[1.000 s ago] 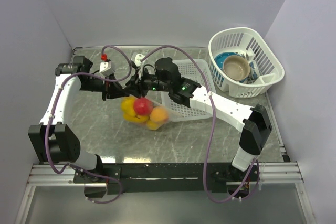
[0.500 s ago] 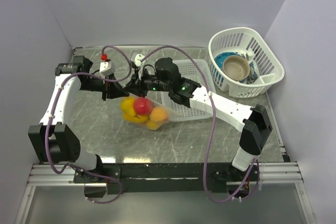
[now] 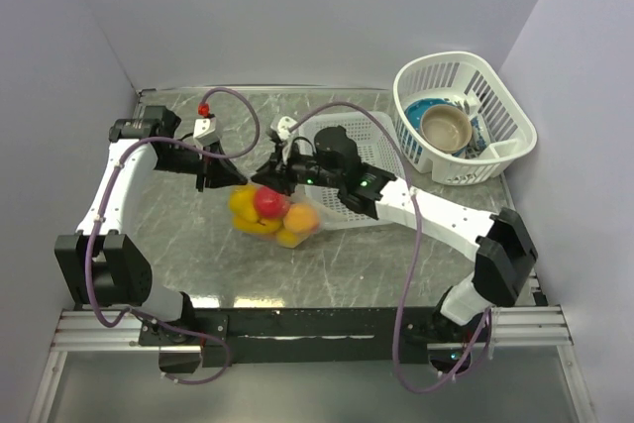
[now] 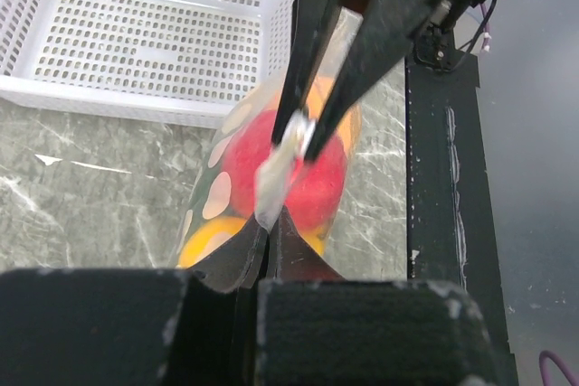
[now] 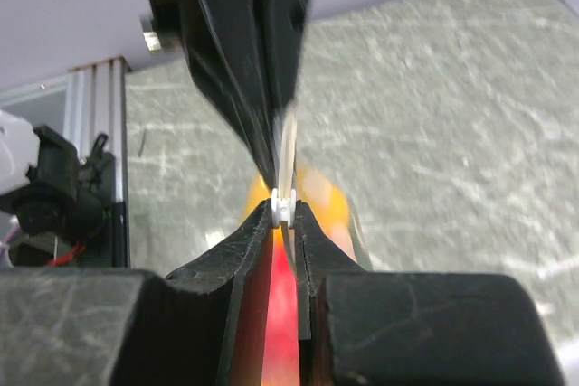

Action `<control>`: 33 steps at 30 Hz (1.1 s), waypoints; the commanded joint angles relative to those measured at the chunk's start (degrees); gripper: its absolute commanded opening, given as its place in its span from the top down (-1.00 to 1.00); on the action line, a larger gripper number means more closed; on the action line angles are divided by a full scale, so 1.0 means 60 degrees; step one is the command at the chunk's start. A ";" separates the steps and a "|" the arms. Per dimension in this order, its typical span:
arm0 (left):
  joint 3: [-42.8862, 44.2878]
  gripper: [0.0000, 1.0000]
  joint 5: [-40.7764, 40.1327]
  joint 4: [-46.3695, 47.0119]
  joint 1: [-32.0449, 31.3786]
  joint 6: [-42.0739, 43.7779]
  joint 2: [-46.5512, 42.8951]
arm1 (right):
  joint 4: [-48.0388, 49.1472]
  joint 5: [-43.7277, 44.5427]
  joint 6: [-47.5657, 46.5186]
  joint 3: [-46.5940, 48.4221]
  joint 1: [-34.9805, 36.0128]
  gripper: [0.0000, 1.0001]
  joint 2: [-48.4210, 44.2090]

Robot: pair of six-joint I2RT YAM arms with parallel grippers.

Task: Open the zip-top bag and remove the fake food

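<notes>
Left jaws and right jaws each pinch the top edge of the bag [image 3: 277, 215], toy fruit [image 3: 267, 201] inside, flat basket [image 3: 380, 138] just beside, bare surface [image 3: 327, 264] nearer.

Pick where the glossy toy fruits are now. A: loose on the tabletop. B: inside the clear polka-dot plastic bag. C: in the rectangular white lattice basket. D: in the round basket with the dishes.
B: the glossy red, yellow and orange toy fruits show through the clear polka-dot plastic bag, which the left claw and the right claw both pinch at its top.
</notes>
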 commanded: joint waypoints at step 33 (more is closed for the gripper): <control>0.2489 0.98 0.0100 -0.0213 0.1489 -0.0480 0.0706 | -0.1224 0.1503 0.1689 -0.5043 -0.0144 0.78 -0.3032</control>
